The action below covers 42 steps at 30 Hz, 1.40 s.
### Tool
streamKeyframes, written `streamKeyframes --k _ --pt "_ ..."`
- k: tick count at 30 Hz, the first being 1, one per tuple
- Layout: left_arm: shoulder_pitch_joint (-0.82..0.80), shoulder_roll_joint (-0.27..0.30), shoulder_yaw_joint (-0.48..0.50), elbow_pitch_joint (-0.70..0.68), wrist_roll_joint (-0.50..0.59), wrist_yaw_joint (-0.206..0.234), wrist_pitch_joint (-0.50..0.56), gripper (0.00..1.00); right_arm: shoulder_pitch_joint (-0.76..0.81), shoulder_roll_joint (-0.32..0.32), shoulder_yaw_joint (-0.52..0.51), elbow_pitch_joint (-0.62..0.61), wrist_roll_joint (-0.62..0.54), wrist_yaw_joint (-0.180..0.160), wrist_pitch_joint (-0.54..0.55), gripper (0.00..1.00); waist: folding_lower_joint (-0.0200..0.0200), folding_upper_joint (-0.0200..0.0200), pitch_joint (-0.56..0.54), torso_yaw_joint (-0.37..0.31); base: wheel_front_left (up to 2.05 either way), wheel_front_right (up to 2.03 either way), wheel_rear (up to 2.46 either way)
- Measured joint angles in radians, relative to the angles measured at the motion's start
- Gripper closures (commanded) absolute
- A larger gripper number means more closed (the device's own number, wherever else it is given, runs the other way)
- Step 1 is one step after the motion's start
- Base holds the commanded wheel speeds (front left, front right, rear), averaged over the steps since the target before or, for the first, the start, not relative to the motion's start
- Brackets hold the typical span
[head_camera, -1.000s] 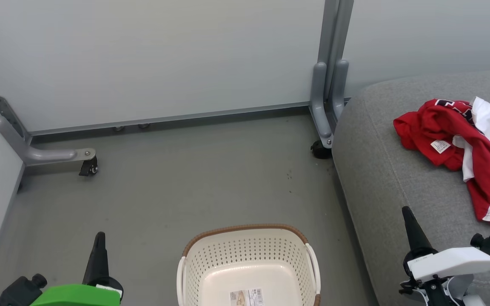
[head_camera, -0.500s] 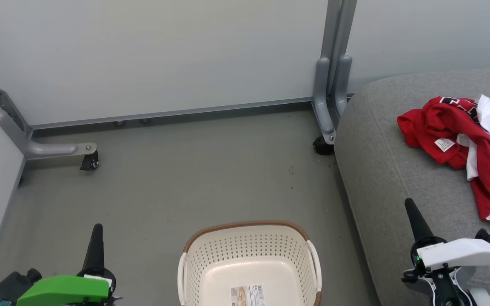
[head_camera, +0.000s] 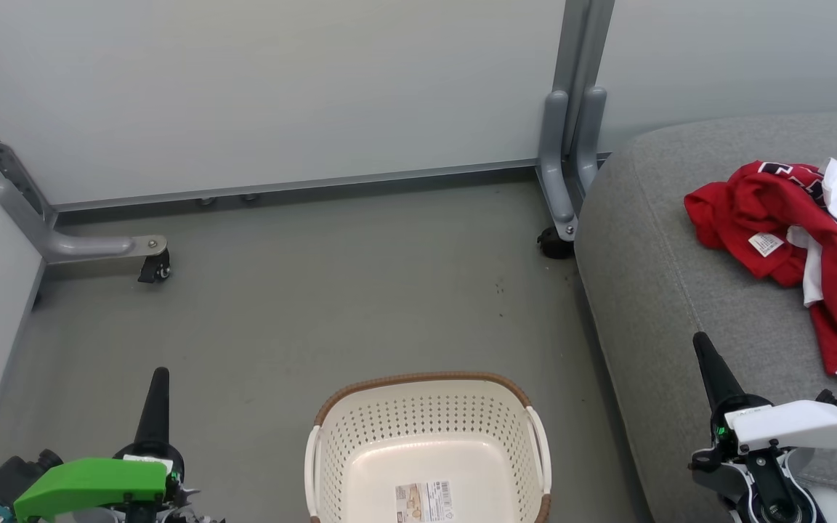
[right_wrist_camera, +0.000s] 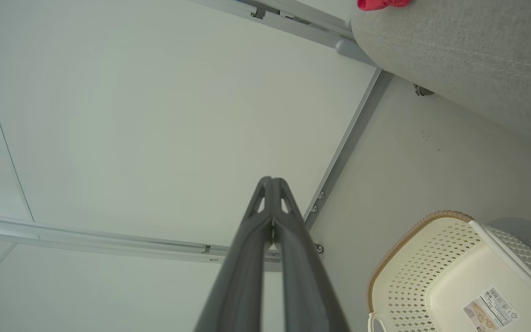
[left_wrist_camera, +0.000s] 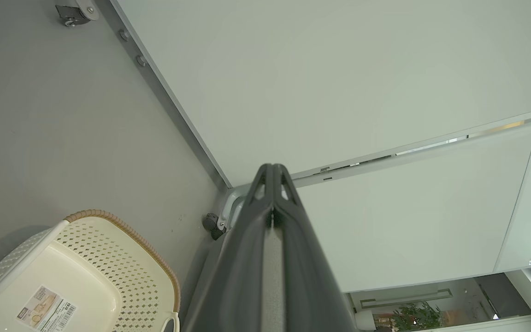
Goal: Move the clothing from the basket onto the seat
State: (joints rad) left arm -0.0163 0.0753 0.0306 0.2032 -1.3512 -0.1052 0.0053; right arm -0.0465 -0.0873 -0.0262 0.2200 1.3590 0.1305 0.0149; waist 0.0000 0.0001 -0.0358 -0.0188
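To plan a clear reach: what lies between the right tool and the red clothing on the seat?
In the head view, the stretch between the right tool and the clothing is bare grey seat fabric.

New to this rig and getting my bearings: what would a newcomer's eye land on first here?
The red clothing heaped on the grey seat at the right stands out most. Next, the off-white basket on the floor at bottom centre, holding just its label sticker. The left hand and right hand, at the lower corners, are shut and empty.
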Motion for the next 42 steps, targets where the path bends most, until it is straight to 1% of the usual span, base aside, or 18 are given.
streamKeyframes --k 26,39,42 --pt "-0.057 -0.001 0.034 0.028 -0.198 -0.017 0.056 1.00 -0.040 0.013 -0.045 0.015 0.186 0.000 0.054 1.00 0.0000 0.0000 0.026 0.012 0.00 0.00 0.00" --pt "-0.079 -0.002 0.050 0.040 -0.281 -0.022 0.082 1.00 -0.055 0.019 -0.064 0.023 0.267 0.000 0.081 1.00 0.0000 0.0000 0.038 0.018 0.00 0.00 0.00" --pt "-0.083 -0.002 0.052 0.041 -0.285 -0.022 0.083 1.00 -0.058 0.020 -0.065 0.023 0.270 0.000 0.081 1.00 0.0000 0.0000 0.039 0.019 0.00 0.00 0.00"
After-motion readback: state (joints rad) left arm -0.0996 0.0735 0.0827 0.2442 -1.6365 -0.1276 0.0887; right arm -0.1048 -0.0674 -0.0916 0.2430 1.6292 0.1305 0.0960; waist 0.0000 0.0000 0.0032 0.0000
